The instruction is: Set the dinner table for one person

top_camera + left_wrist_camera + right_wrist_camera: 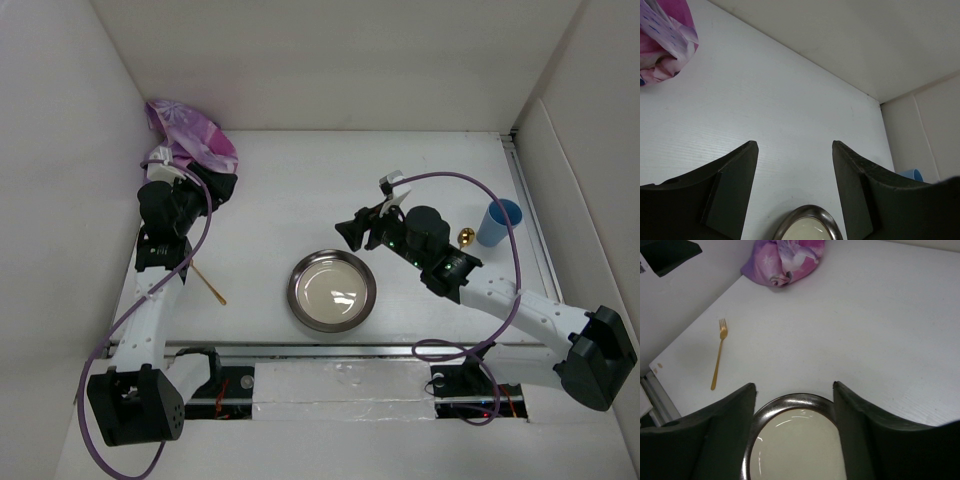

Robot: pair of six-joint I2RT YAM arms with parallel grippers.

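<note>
The dinner table [300, 190] is a white tabletop. A round metal plate [332, 290] lies near its front middle. My right gripper [352, 232] hovers open just behind the plate's far right rim. In the right wrist view the plate [792, 440] shows between the open fingers [875, 430], with nothing gripped. A gold fork [210, 283] lies left of the plate. My left gripper [212, 186] stands open beside the crumpled purple placemat [190, 130] at the back left. In the left wrist view the gripper [795, 145] holds nothing, with the plate's rim [807, 212] low in view.
A blue cup [498, 222] stands at the right, with a small gold object [466, 236] beside it. White walls close the table on the left, back and right. A metal rail [300, 348] runs along the front edge.
</note>
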